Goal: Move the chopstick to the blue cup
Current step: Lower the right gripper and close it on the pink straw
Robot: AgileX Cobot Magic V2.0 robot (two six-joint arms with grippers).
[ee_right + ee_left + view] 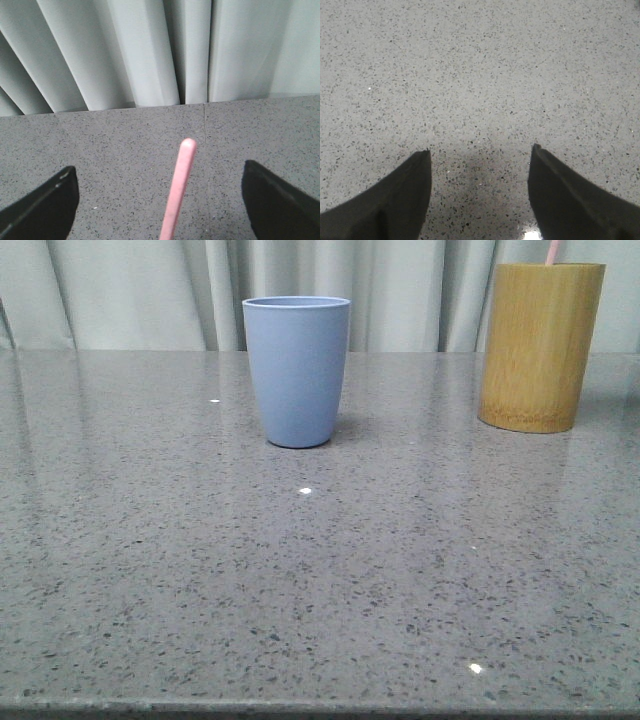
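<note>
The pale-blue cup [296,370] stands upright at the middle of the table in the front view. To its right, a pink chopstick [552,251] pokes out of the tan bamboo holder [540,345]. In the right wrist view the same chopstick [177,192] rises between the fingers of my right gripper [159,177], which is open wide and touches nothing. My left gripper [480,152] is open over bare tabletop with nothing between its fingers. Neither gripper shows in the front view.
The speckled grey table [320,580] stretches from the front edge back to pale pleated curtains [150,290]. In the right wrist view the curtains [150,50] hang just behind the table's rear edge.
</note>
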